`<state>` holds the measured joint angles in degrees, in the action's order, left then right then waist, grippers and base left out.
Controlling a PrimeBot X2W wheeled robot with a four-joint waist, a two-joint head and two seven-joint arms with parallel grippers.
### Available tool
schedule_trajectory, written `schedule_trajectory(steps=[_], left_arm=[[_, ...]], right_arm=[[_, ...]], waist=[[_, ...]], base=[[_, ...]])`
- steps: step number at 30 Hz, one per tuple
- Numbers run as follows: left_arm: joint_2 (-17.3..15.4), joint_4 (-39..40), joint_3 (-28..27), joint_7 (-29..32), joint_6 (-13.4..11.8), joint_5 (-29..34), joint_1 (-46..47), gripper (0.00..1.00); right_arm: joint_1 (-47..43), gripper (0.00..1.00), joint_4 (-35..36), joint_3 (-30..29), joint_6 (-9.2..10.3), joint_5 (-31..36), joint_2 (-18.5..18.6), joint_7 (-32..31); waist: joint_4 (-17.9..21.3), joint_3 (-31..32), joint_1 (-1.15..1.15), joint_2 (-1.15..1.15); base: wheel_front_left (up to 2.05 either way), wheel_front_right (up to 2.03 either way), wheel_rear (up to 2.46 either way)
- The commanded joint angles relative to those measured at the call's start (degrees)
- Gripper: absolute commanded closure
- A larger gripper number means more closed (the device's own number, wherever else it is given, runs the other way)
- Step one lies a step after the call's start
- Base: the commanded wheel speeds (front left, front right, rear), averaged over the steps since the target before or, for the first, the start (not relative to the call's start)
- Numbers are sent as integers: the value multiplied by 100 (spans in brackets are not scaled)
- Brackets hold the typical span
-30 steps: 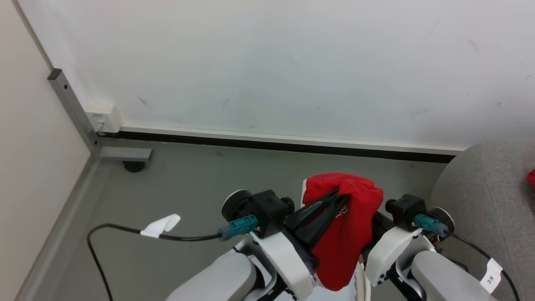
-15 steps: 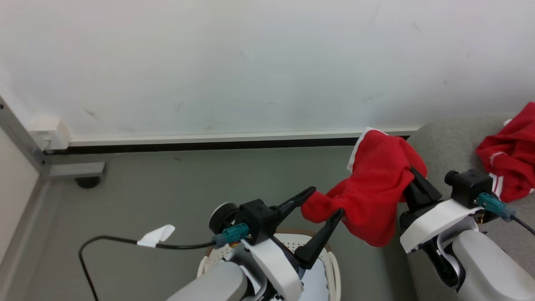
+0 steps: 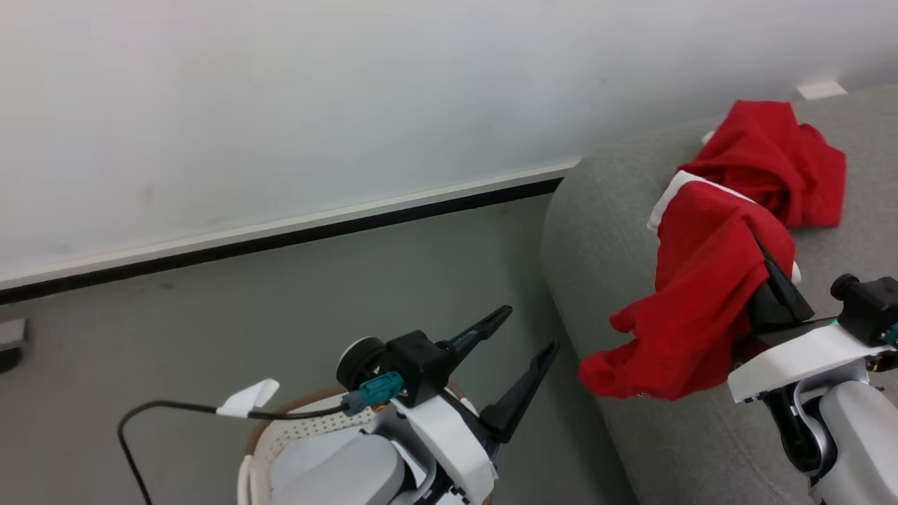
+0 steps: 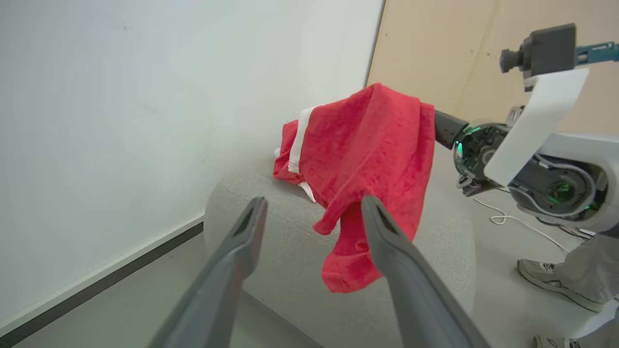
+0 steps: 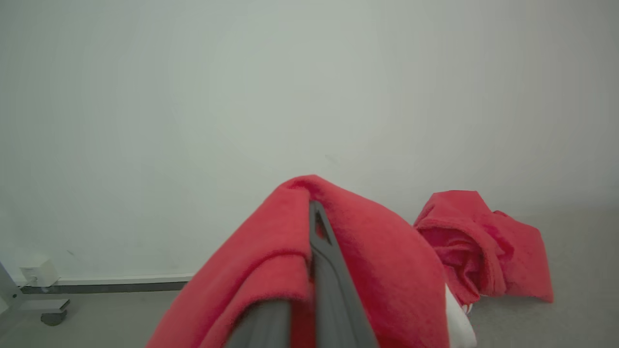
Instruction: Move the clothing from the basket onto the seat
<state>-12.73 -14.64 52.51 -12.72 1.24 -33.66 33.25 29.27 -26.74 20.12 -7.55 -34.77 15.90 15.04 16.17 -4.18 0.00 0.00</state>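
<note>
Right gripper clamped on clothing, cloth hanging 7 o'clock past seat edge; you likely need carry toward 1 o'clock. Left gripper spread, empty

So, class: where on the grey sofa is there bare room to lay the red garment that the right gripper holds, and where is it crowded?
Free: the rounded end of the sofa, between its floor-side edge and the hanging garment; also the strip right of the red heap. Crowded: by the wall, where that heap lies.
</note>
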Motion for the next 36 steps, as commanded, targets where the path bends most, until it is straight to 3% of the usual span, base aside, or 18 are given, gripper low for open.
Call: schedule_trajectory(steps=[1,8,15,24,36], left_arm=[[-35,16,-12,-61,27,47,47,0],[-78,8,-18,-171,73,220,39,0],[-57,-65,-26,-203,35,306,-10,0],[-32,-94,-28,-234,101,338,55,0],[-378,134,-74,-35,62,377,232,0]], right_arm=[[-107,100,71,-80,13,75,40,19],[-425,100,361,-395,13,193,17,18],[-623,100,501,-430,13,181,0,18],[-645,100,615,-562,13,170,-12,15],[503,100,630,-1198,13,454,614,-313]], waist=[[347,-96,0,0],[854,-63,0,0],[1074,-15,0,0],[1053,-161,0,0],[857,-996,0,0]], base=[[0,0,0],[0,0,0],[0,0,0],[0,0,0],[0,0,0]])
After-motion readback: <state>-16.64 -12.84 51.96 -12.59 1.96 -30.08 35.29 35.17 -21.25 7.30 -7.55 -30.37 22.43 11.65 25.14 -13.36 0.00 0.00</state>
